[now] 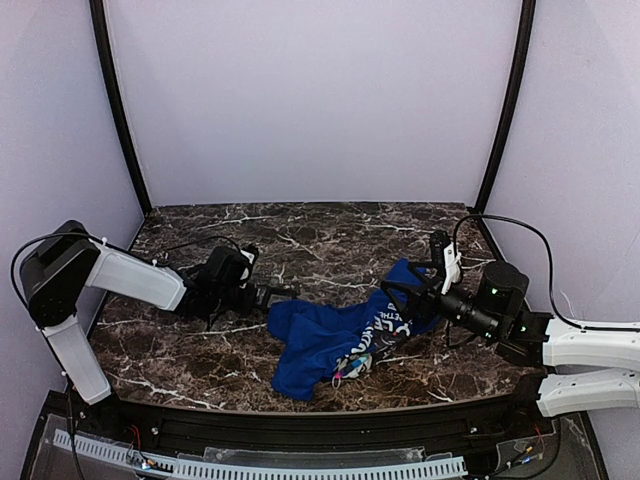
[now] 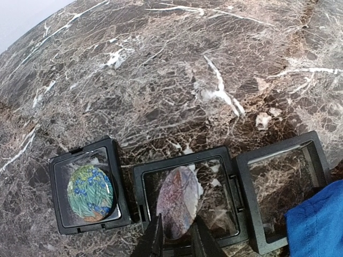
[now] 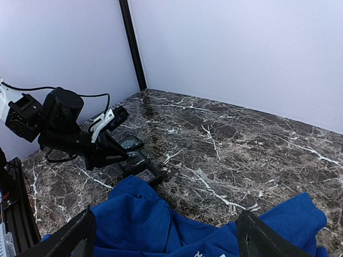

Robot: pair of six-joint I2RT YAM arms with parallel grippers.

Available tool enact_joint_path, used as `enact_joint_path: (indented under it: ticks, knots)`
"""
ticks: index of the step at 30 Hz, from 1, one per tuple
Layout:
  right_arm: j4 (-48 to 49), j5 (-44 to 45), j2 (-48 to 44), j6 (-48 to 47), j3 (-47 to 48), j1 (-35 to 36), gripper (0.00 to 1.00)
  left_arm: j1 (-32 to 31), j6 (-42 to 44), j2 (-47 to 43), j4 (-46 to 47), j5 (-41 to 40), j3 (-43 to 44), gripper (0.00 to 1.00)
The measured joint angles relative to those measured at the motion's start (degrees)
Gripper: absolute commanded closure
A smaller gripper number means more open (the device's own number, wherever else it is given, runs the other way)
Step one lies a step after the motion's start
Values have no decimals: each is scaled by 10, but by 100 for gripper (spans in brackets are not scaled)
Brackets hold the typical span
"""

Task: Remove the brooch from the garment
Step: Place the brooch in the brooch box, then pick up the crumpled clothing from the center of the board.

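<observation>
Three views, unequal in yield. Only the left wrist view shows the brooch (image 1: 350, 368) plainly: a marbled oval at the left fingertips, over the middle tray; the right wrist view doesn't take it in. Only the left wrist view shows plainly three dark square trays (image 2: 185, 159) in a row on the marble table (image 2: 161, 69); the 9 o'clock tray holds a floral disc (image 2: 90, 193); the middle one is beneath the brooch (image 2: 179, 201); the 3 o'clock one shows bare. In the top view the left gripper (image 1: 283, 293) covers them. The left fingertips (image 2: 154, 242) are cut off at the frame's 6 o'clock edge; the jaws stand slightly apart at the middle tray's near rim; the brooch is between them. The right wrist view shows the right gripper (image 3: 169, 241) with jaws spread wide; nothing between them; cloth beneath. The brooch is at the left jaws, over the middle tray; it is far from the right jaws; the left gripper holds it.
</observation>
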Motion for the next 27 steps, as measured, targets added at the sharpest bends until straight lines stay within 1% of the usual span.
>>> enact_joint_path:
  ticks: [2, 6, 7, 9, 10, 11, 12, 13, 14, 16, 19, 23, 27]
  knots:
    - [0, 0, 0, 0, 0, 0, 10, 0, 1, 0, 0, 9, 0, 72]
    - [0, 0, 0, 0, 0, 0, 10, 0, 4, -3, 3, 30, -2, 57]
    - [0, 1, 0, 0, 0, 0, 10, 0, 4, -5, 5, 37, -3, 55]
    - [0, 2, 0, 0, 0, 0, 10, 0, 4, -13, 8, 50, -8, 47]
    - [-1, 2, 0, 0, 0, 0, 9, 0, 3, -18, 9, 56, -12, 42]
    - [-1, 2, 0, 0, 0, 0, 9, 0, 4, -24, 11, 61, -15, 39]
    - [-2, 2, 0, 0, 0, 0, 9, 0, 3, -32, 14, 66, -19, 34]
    - [-2, 2, 0, 0, 0, 0, 8, 0, 1, -40, 17, 73, -24, 31]
    - [-2, 2, 0, 0, 0, 0, 8, 0, 1, -49, 22, 78, -29, 26]
    - [-2, 2, 0, 0, 0, 0, 7, 0, 2, -69, 30, 92, -41, 19]
    - [-6, 3, 0, 1, 0, 0, 6, 0, 6, -103, 48, 125, -62, 14]
    - [-21, 20, 7, 5, 0, 0, 5, -4, 13, -146, 72, 196, -86, 6]
    - [-36, 32, 10, 12, -3, 0, 4, -47, 28, -178, 86, 252, -89, 2]
